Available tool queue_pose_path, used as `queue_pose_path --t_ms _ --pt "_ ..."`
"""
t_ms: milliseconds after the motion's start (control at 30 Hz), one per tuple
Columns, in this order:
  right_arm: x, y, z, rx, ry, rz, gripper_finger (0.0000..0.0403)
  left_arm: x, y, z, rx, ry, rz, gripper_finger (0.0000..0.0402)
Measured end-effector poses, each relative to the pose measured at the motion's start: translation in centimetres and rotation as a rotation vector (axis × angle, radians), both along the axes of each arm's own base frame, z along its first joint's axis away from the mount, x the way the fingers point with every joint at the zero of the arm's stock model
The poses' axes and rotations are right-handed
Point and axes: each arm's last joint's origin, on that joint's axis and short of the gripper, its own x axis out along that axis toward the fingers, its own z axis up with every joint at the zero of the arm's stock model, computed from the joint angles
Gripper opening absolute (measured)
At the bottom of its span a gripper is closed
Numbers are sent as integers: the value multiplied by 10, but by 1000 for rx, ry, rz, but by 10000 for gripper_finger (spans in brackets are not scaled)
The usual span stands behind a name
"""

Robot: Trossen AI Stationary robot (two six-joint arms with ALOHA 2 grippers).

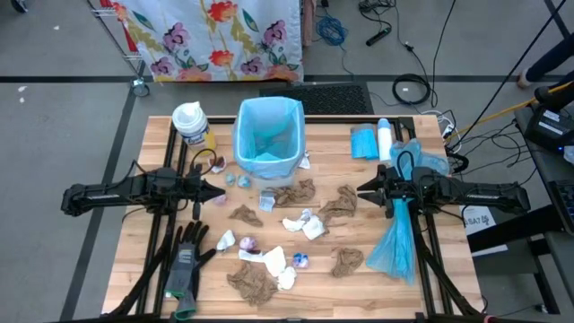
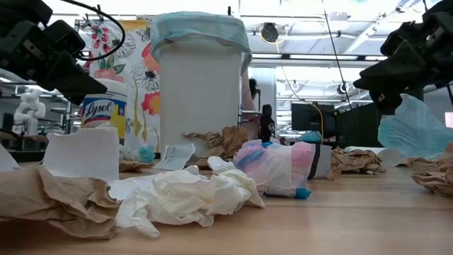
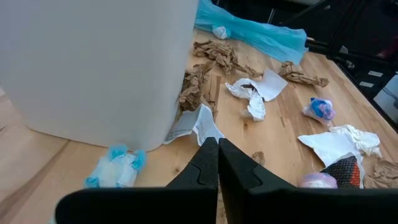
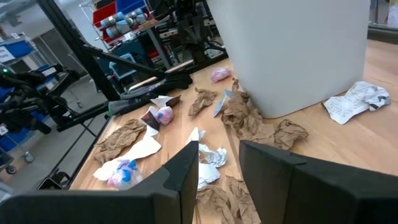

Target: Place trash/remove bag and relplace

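A white bin [image 1: 267, 135] lined with a blue bag stands on the wooden table at the far middle. Trash lies scattered in front of it: brown paper towels [image 1: 296, 193], white tissue wads [image 1: 305, 224] and small bluish-purple wrappers [image 1: 300, 260]. My left gripper [image 1: 221, 190] hovers left of the bin, shut and empty, and in its wrist view [image 3: 217, 158] it points past the bin's wall [image 3: 93, 62]. My right gripper [image 1: 361, 190] hovers right of the trash, open and empty, and its wrist view [image 4: 219, 168] looks at the bin [image 4: 292, 50] and the scraps.
A loose blue bag [image 1: 396, 242] lies along my right arm at the table's right side. A blue bag roll [image 1: 363, 142] and a white cylinder [image 1: 384, 139] lie at the far right. A wipes canister [image 1: 191, 124] stands far left. Black-and-grey gloves [image 1: 186, 260] lie near left.
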Motion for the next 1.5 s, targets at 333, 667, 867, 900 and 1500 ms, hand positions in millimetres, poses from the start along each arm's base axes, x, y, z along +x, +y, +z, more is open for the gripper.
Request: queue_pose_path --t_ms 333,667,867,900,1500 --pt "0 0 0 0 0 0 109 0 0 0 0 0 0 4" --pt "0 0 0 0 0 0 109 0 0 0 0 0 0 4" --pt "0 0 0 0 0 0 109 0 0 0 0 0 0 4" --pt "0 0 0 0 0 0 109 0 0 0 0 -1 0 4" --pt "0 0 0 0 0 -1 109 1 0 2 -26 -19 8 4"
